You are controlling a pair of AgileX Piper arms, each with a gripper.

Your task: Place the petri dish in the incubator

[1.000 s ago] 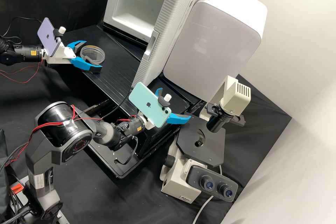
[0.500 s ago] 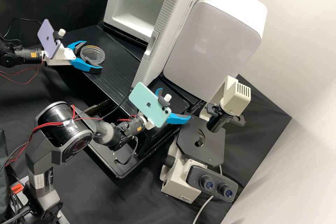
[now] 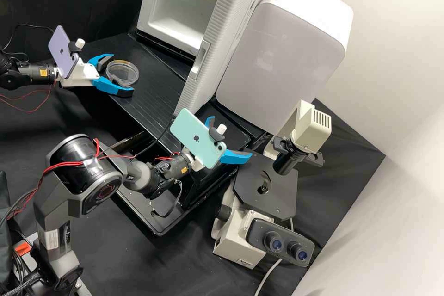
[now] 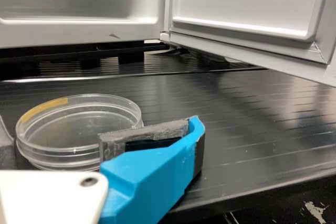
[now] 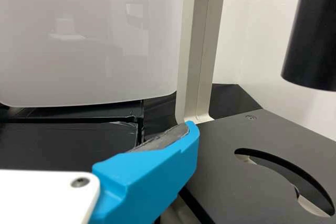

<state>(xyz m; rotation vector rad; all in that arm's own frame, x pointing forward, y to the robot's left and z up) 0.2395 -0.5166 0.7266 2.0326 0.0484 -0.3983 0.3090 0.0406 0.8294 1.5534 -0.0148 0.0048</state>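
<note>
The dish (image 3: 122, 72) sits flat on the black counter (image 3: 157, 97), lid on, a little way in front of the incubator (image 3: 159, 4). The door (image 3: 222, 32) stands open and the white chamber behind it is bare, so the way in is ready.

The left tool (image 3: 118, 73) is down at counter level with its fingers (image 3: 113, 85) spread wide to either side of the dish. From the left wrist, the padded finger (image 4: 157, 153) lies just beside the dish (image 4: 79, 129); I cannot tell whether it touches the wall. Nothing is clamped.

The right tool (image 3: 233, 143) hangs beside the stage of the microscope (image 3: 266, 189), well away from the dish, holding nothing, its fingers looking spread.

By my reckoning the task is barely started. The approach looks done, but the grasp is not made. Left to do: close on the dish, lift it level, carry it past the door into the chamber, set it down and let go.
</note>
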